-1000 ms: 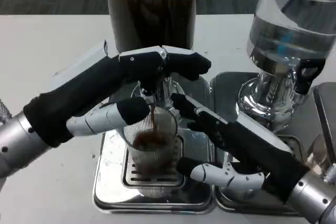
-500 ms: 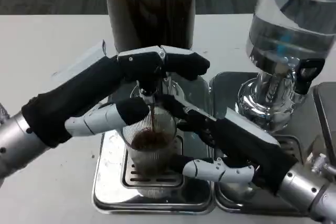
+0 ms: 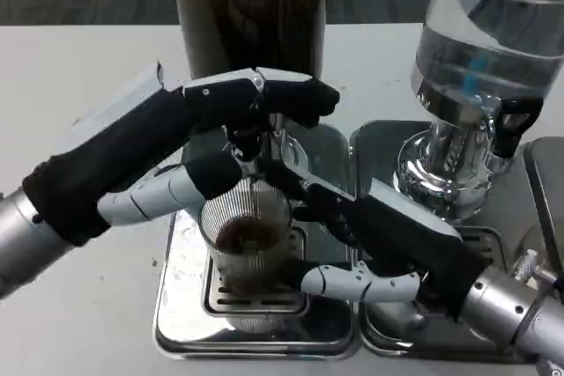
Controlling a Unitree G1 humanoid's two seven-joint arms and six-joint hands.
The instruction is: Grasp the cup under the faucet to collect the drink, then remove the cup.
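Ribbed clear cup (image 3: 247, 239) upright on drip tray (image 3: 181, 305), under faucet (image 3: 248, 141) of dark dispenser (image 3: 251, 15). No stream falling into cup; dark drink pooled low inside. Left hand (image 3: 220, 129) over faucet, fingers (image 3: 295, 99) draped across top, thumb touching cup's left rim. Right hand (image 3: 366, 239) wraps cup from right, one finger along base. Clear-tank dispenser (image 3: 480, 50) stands right, black tap (image 3: 511, 125), own tray (image 3: 383, 143). White worktop (image 3: 70, 77) beneath.
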